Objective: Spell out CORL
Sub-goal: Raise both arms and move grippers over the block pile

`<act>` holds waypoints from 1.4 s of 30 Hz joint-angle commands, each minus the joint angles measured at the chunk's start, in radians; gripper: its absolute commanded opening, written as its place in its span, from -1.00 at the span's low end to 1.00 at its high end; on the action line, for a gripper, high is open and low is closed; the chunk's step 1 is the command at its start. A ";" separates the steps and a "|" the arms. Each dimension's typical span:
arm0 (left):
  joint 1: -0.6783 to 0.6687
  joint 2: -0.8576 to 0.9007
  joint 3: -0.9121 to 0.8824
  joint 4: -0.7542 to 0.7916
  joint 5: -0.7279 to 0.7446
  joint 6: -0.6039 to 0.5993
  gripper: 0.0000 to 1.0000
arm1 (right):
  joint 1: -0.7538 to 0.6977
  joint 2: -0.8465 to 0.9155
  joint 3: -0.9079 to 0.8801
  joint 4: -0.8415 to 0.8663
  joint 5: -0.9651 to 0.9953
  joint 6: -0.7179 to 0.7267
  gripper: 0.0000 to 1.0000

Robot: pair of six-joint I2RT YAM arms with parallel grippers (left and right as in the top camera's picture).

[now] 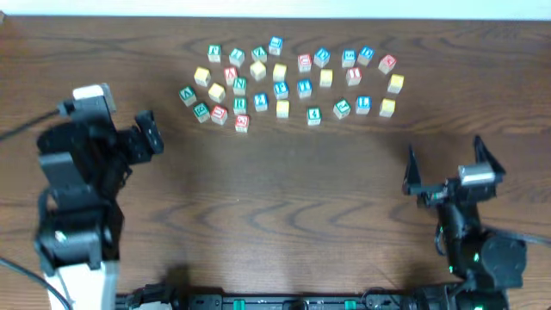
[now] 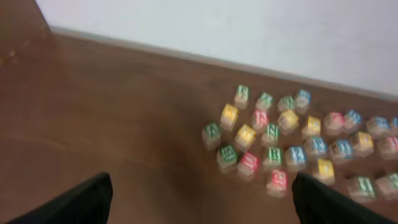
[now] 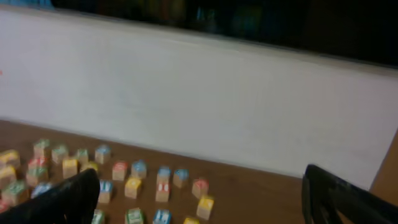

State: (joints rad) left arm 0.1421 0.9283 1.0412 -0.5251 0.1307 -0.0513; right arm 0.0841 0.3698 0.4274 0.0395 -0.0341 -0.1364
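A cluster of small wooden letter blocks point(image 1: 288, 82) with red, blue, green and yellow faces lies at the far middle of the brown table; it also shows in the left wrist view point(image 2: 292, 140) and the right wrist view point(image 3: 124, 180). The letters are too small and blurred to read. My left gripper point(image 1: 146, 133) is open and empty, to the left of the cluster and a little nearer. My right gripper point(image 1: 452, 168) is open and empty, at the right, well short of the blocks.
The brown wooden table point(image 1: 293, 198) ends at a white wall along its far edge point(image 1: 275, 9). A black cable point(image 1: 21, 129) runs off the left side. A dark rail point(image 1: 284, 301) lies along the near edge.
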 commanded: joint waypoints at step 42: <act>-0.185 0.798 0.795 -0.466 0.140 0.084 0.82 | -0.039 1.317 1.210 -0.845 -0.323 -0.008 0.98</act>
State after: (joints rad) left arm -0.0441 1.7260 1.8168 -0.9844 0.2790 0.0238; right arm 0.0582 1.6939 1.6157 -0.8028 -0.3656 -0.1398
